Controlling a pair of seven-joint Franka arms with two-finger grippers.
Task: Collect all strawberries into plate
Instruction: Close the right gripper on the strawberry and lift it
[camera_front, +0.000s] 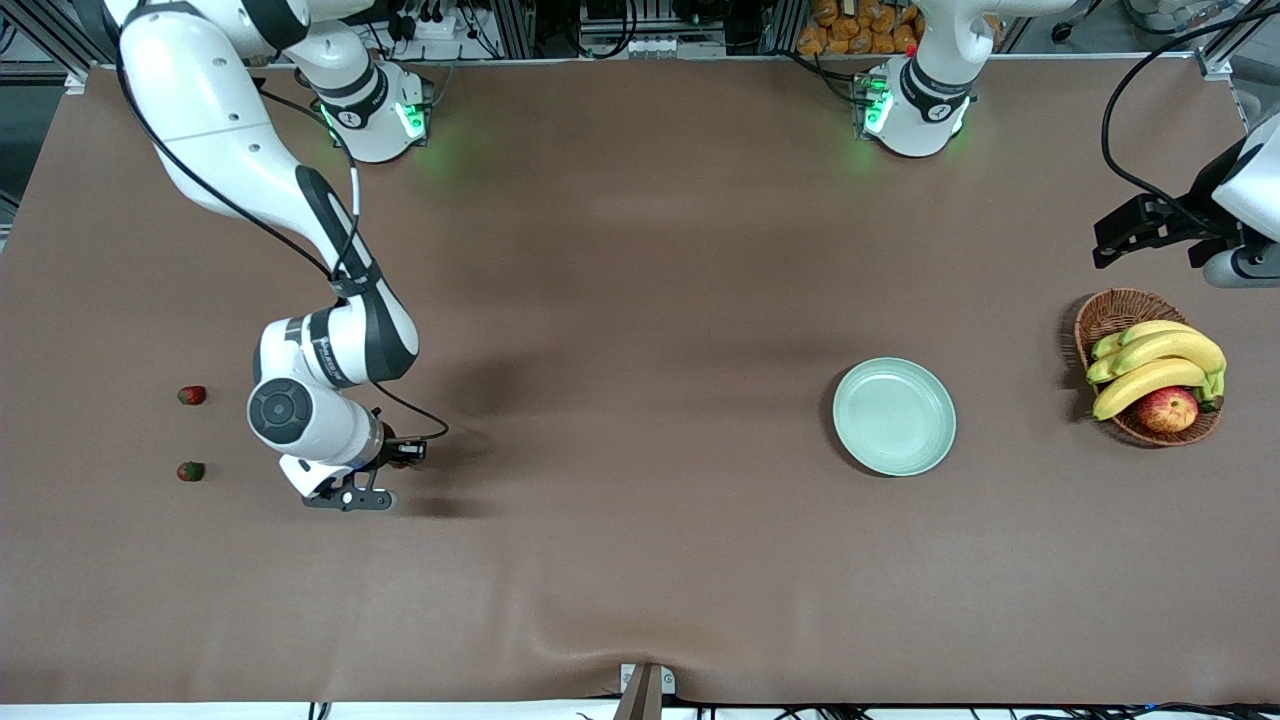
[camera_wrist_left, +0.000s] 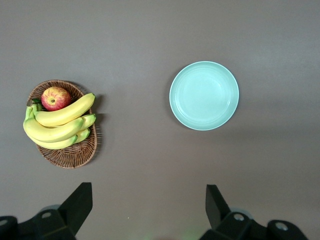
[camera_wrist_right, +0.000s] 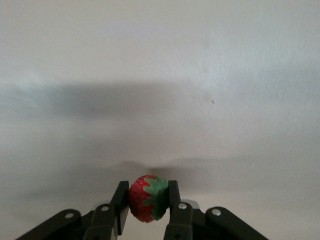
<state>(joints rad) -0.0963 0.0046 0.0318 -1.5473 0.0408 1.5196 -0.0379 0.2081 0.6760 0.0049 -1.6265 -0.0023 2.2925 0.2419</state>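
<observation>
Lift step: right tool (camera_wrist_right: 145, 207) pinches small red green-capped strawberry (camera_wrist_right: 146, 198) just off bench (camera_front: 640, 560). Left tool (camera_wrist_left: 150, 210) spread, waiting over bench near wicker basket (camera_front: 1110, 315). Next: carry to round mint-green plate (camera_front: 893, 416); 2 strawberries (camera_front: 192, 395) (camera_front: 190, 471) remain.

Broad bare stretch of brown cloth (camera_front: 640, 300) through the middle of the frame, an open lane from the right arm's end to the plate (camera_front: 894, 416), low-rimmed and reachable from above. In the way at mid-height: the right arm, its right gripper (camera_wrist_right: 145, 192) just off the cloth, clamped on a strawberry (camera_wrist_right: 144, 206). Between that arm and the frame's edge, two loose strawberries (camera_front: 191, 395), the lower one (camera_front: 190, 471) well apart from the first. Beside the plate, toward the left arm's end, a heaped wicker basket (camera_front: 1120, 310) with the left gripper (camera_wrist_left: 148, 195) spread wide in the air near it.
</observation>
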